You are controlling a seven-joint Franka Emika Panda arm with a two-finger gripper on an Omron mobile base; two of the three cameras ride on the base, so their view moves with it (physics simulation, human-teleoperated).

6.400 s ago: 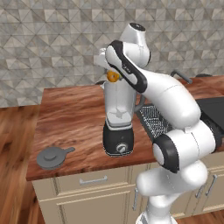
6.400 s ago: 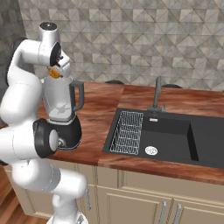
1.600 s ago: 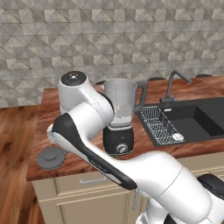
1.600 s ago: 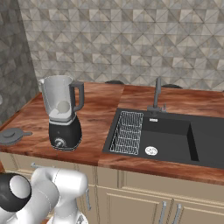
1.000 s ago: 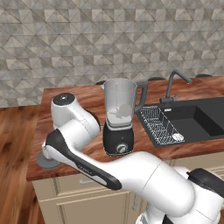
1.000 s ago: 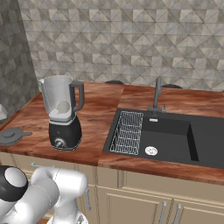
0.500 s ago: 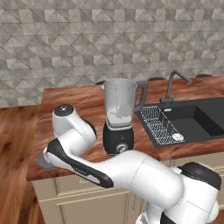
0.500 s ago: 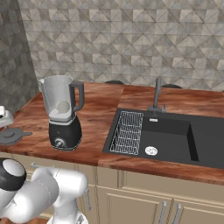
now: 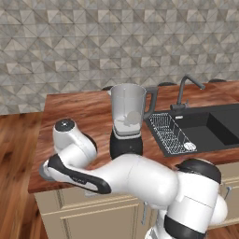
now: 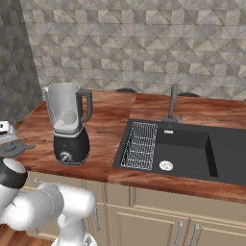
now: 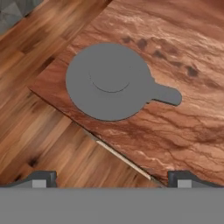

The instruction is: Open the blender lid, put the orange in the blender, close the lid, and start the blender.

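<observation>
Your gripper [image 11: 110, 178] hangs above the blender lid [image 11: 110, 81], with its two dark fingertips [image 11: 41, 178] spread wide at the bottom of the hand view and nothing between them. The lid lies flat on the wooden counter [image 11: 175, 57], straight ahead of the fingers, close to the counter's corner edge. Its raised centre knob faces the hand and its small tab sticks out toward the right fingertip's side. The lid sits there because it is off the jar, so the jar mouth stands open.

The blender [image 9: 128, 122] stands well away from your hand, across the counter toward the sink [image 10: 182, 149]. A pale round shape inside the clear jar is likely the orange [image 9: 133, 116], though it is too faint to be sure. If so, your hand is likely placed over the lid to pick it up by the knob and close the jar.
</observation>
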